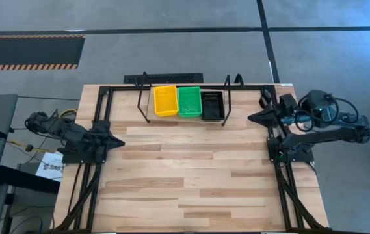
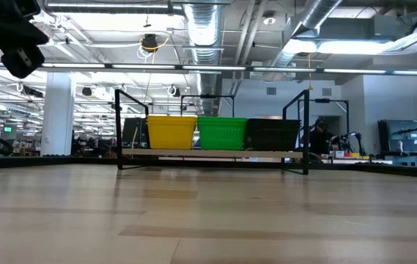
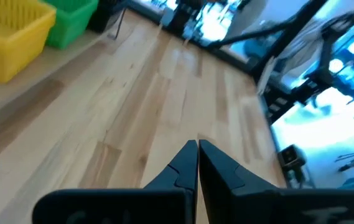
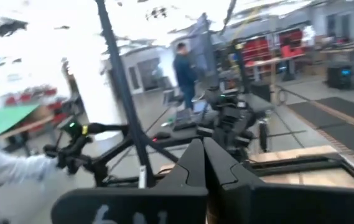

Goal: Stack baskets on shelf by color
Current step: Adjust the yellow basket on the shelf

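A yellow basket [image 1: 166, 101], a green basket [image 1: 189, 101] and a black basket [image 1: 212, 105] stand side by side on the low black shelf [image 1: 144, 104] at the table's far edge; the low view shows them in a row, yellow [image 2: 170, 132], green [image 2: 221, 133], black [image 2: 272, 135]. My left gripper [image 1: 121, 142] is shut at the table's left edge, holding nothing; its shut fingers [image 3: 197, 155] point over the bare wood. My right gripper [image 1: 251, 117] is shut at the right edge, raised, pointing across the table [image 4: 201, 152].
A large black frame [image 1: 100, 123] edges the wooden table [image 1: 191, 175] along its left, right and far sides. The wide wooden area in front of the shelf is bare. A person [image 4: 181, 68] stands in the room beyond the table.
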`<action>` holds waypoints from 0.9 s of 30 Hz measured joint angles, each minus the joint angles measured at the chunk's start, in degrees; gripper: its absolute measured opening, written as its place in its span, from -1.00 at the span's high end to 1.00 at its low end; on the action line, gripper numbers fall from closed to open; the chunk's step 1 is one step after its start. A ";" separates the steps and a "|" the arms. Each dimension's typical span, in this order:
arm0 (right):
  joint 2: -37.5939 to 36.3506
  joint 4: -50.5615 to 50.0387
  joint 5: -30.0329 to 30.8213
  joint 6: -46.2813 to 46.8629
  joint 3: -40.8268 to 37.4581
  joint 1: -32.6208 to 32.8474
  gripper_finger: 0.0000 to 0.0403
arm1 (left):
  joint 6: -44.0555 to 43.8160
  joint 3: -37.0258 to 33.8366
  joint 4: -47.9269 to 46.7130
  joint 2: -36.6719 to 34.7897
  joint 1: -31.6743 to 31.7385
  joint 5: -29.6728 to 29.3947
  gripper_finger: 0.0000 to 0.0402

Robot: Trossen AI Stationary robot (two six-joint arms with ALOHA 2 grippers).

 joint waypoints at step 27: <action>-2.17 17.53 9.66 -0.24 -14.91 2.60 1.00 | 5.10 -9.17 18.38 -4.52 -0.01 11.26 1.00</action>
